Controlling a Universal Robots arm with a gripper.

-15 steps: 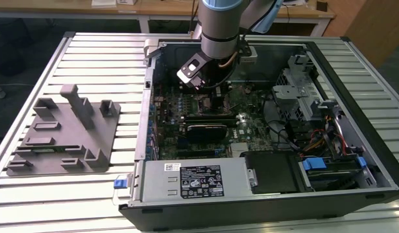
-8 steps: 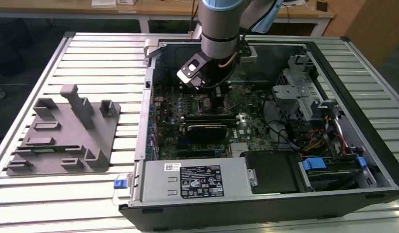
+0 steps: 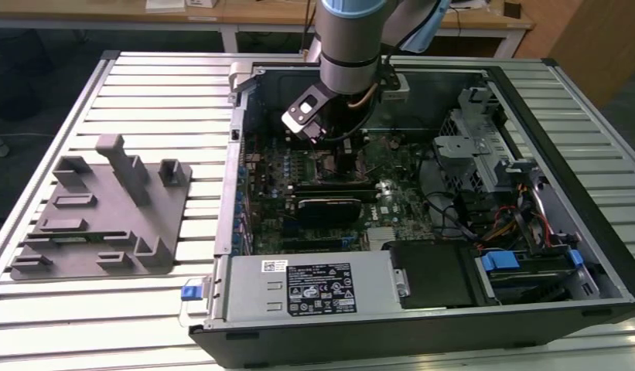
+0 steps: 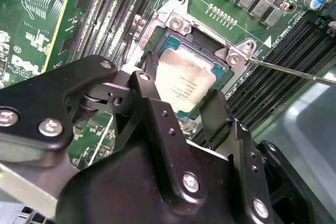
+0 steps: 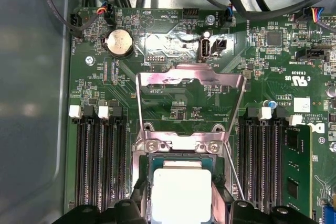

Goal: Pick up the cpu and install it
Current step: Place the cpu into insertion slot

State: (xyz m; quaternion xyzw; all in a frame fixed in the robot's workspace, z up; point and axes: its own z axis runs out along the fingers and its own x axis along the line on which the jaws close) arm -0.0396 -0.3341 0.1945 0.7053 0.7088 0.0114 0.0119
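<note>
Now the claw (image 4: 182, 82) is open above the cpu (image 4: 186, 77), a flat, shiny silver square.

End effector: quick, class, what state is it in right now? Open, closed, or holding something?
The end effector is open above the cpu, with one finger at each side, at the socket.
</note>
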